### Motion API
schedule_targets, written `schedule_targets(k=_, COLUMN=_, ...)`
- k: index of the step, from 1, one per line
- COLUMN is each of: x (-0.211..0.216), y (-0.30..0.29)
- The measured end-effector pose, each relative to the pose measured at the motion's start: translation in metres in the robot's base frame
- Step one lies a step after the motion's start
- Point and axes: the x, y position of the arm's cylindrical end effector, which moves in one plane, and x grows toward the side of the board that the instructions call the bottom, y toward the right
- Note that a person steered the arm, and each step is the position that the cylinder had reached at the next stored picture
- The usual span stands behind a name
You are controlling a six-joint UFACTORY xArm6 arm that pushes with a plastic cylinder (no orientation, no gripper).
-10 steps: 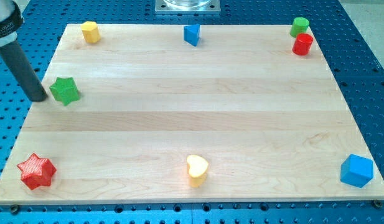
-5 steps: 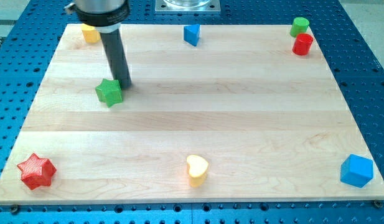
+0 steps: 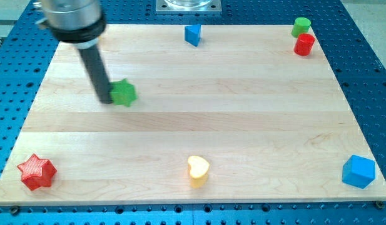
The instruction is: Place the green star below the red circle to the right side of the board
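The green star (image 3: 124, 93) lies on the wooden board (image 3: 199, 112), left of centre in the upper half. My tip (image 3: 104, 99) rests against the star's left side. The red circle, a short red cylinder (image 3: 303, 44), stands near the board's top right corner, just below a green cylinder (image 3: 300, 27). The star is far to the left of the red circle.
A blue block (image 3: 192, 34) sits at the top middle. A red star (image 3: 36, 172) is at the bottom left, a yellow heart (image 3: 198, 170) at the bottom middle, a blue cube (image 3: 358, 171) at the bottom right. The arm hides the top left corner.
The green star has slid rightward, from near the left edge to left of centre. My tip went over to the star's right side and is now back on its left.
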Motion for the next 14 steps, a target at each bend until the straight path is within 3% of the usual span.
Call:
schedule_targets(k=2, x=-0.009, y=0.07)
schedule_targets(k=5, x=-0.028, y=0.323)
schedule_targets(k=7, x=-0.019, y=0.349)
schedule_targets(k=8, x=0.026, y=0.362)
schedule_targets(k=10, x=0.033, y=0.369)
schedule_targets(k=12, x=-0.022, y=0.395)
schedule_targets(k=14, x=-0.043, y=0.395)
